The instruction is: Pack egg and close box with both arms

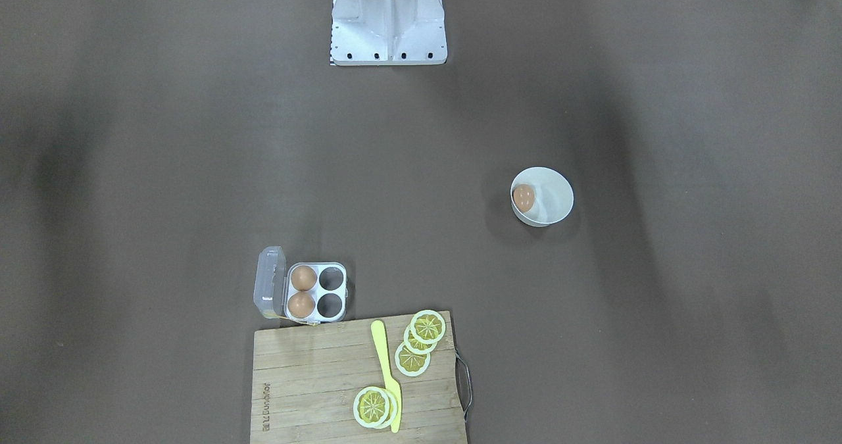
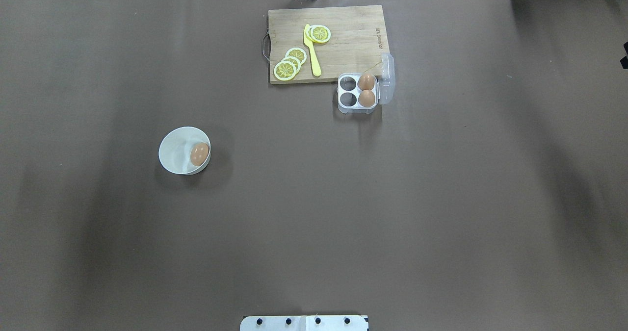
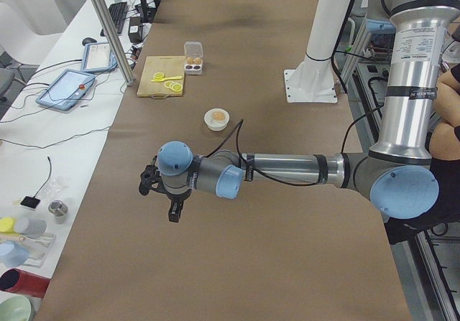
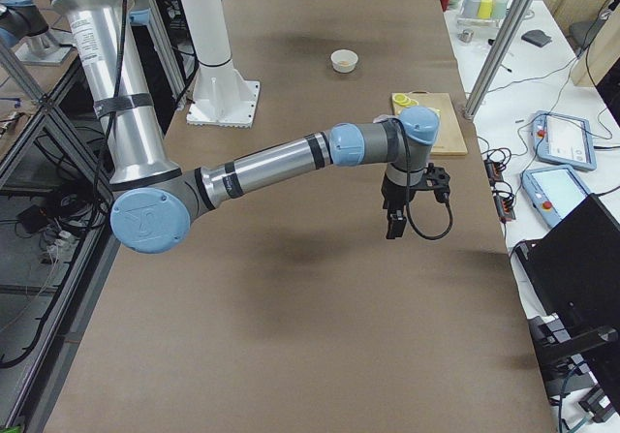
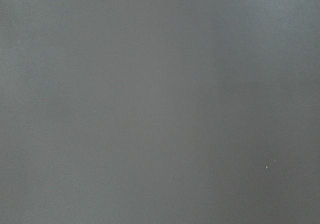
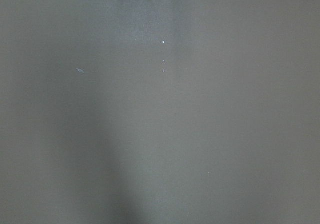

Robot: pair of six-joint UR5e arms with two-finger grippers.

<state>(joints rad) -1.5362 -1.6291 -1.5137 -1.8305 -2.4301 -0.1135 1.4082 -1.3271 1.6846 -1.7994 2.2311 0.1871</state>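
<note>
One orange-brown egg [image 1: 523,197] lies in a round white bowl [image 1: 560,193], also in the overhead view [image 2: 199,154]. The egg box [image 1: 316,291] stands open by the cutting board, its clear lid [image 1: 270,283] upright. Two eggs [image 1: 303,277] [image 1: 300,304] fill the cells by the lid; the other two cells are empty. My left gripper [image 3: 173,212] hangs over bare table, well short of the bowl [image 3: 216,118]. My right gripper [image 4: 394,228] hangs short of the board. I cannot tell whether either is open or shut. Both wrist views show only bare table.
A wooden cutting board [image 1: 309,378] holds lemon slices [image 1: 427,327] and a yellow knife [image 1: 385,371], right beside the box. The white metal stand [image 1: 388,20] is at the robot's side of the table. The brown table cover [image 2: 314,213] spans the whole surface.
</note>
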